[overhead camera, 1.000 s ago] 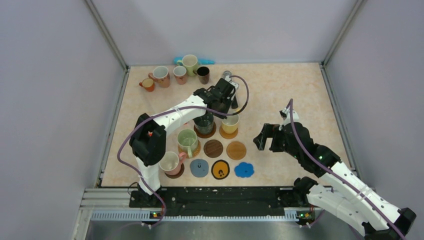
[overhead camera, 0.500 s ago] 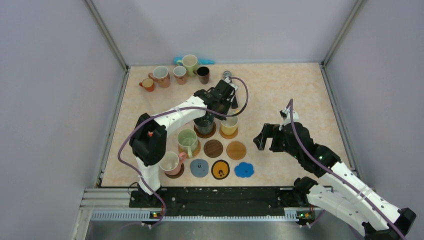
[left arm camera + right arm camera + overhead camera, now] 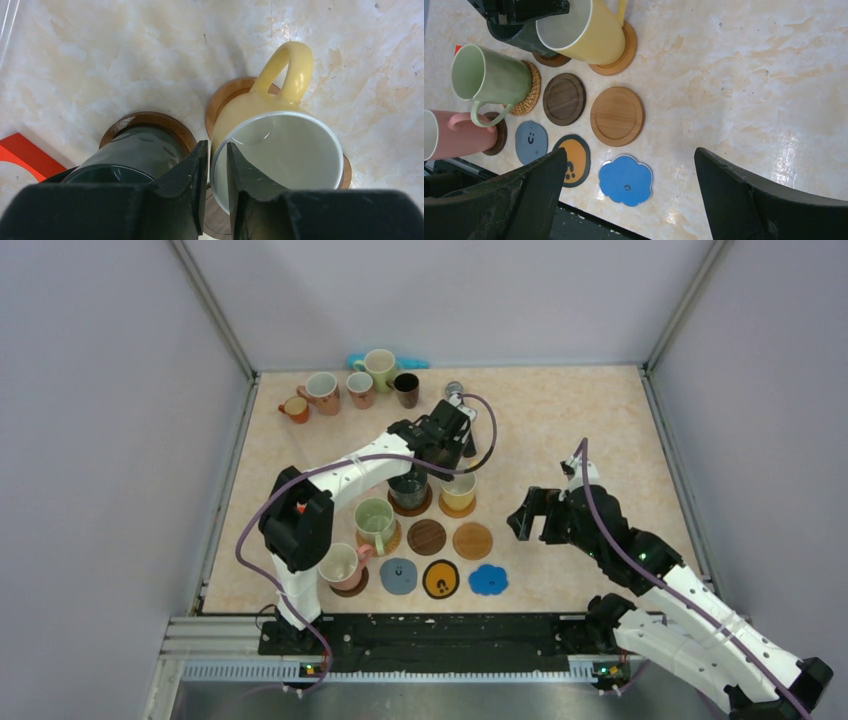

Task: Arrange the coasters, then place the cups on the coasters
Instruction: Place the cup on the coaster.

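The left gripper (image 3: 216,147) is parked right on the yellow mug (image 3: 280,150). One finger is down inside the cup and the other is outside against its wall, with the rim in between. The jaws are only a sliver apart, and honestly you can't tell whether they're pinching the rim or just sitting loose around it. The mug stands upright on a wooden coaster (image 3: 227,97), handle on the side away from the gripper. Just beside it is the dark green mug (image 3: 135,150) on its own brown coaster (image 3: 150,119), and a red-orange piece (image 3: 25,155) peeks in at the edge of the left wrist view.

The right gripper (image 3: 535,520) is spread wide with nothing in it, hovering over bare worktop (image 3: 570,430) to the right of the coaster group.

Closer to the front edge, the pale green mug (image 3: 489,80) is on a woven coaster (image 3: 529,92) and the pink mug (image 3: 459,135) is on a dark coaster (image 3: 499,135). The uncovered ones are a walnut coaster (image 3: 564,99) and a light wood coaster (image 3: 617,116). In the front row there's a grey-blue coaster (image 3: 531,141), a black-and-yellow coaster (image 3: 574,159) and a blue scalloped coaster (image 3: 626,180).

Five more cups are bunched near the back left corner. They're a small orange mug (image 3: 295,408), a brownish mug (image 3: 322,392), a pale pinkish mug (image 3: 360,388), a black mug (image 3: 406,389) and a second green mug (image 3: 379,365) right at the back edge.
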`<state>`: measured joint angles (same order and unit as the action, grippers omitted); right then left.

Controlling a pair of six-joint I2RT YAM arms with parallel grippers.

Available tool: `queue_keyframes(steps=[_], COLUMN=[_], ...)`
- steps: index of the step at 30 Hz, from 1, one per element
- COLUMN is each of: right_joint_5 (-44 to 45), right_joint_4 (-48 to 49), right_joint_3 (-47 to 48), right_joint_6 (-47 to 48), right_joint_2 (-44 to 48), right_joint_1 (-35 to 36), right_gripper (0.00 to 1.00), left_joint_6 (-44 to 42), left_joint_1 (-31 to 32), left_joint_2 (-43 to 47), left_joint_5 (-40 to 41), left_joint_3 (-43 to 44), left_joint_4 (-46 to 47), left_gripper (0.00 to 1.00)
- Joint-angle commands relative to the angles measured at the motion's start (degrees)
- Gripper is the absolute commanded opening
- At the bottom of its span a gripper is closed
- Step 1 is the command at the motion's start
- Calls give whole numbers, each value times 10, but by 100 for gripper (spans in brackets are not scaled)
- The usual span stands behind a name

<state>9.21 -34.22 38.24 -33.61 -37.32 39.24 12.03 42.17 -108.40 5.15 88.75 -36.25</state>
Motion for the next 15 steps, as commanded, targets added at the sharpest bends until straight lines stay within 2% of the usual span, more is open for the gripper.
queue_keyframes(steps=[1,3,6,7,8,9,10,15], right_joint_5=[7,7,7,6,6,6,6,2], right_joint_4=[5,5,5,5,5,5,6,9], right_joint_3=[0,1,1,1,2,2,2,1], right_joint_6=[6,6,7,8,7,8,8,10], right_joint_2=[7,8,7,8,7,8,7,6], right_joint_1=[-1,0,0,0,-1,0,0,-1], right_gripper=[98,98,98,98,98,98,98,98], left_joint_6=[0,2,3,3,3,6,12,5], left_joint_1=[4,4,4,4,4,4,4,2], left_joint_2=[19,24,36,42,49,57,68,129], left_joint_5=[-2,3,10,15,21,33,47,142], left_joint_3=[3,7,19,24,31,38,44,47], left_joint_4=[26,23,17,12,9,5,1,22], left_gripper=[36,45,49,56,66,89,98,99])
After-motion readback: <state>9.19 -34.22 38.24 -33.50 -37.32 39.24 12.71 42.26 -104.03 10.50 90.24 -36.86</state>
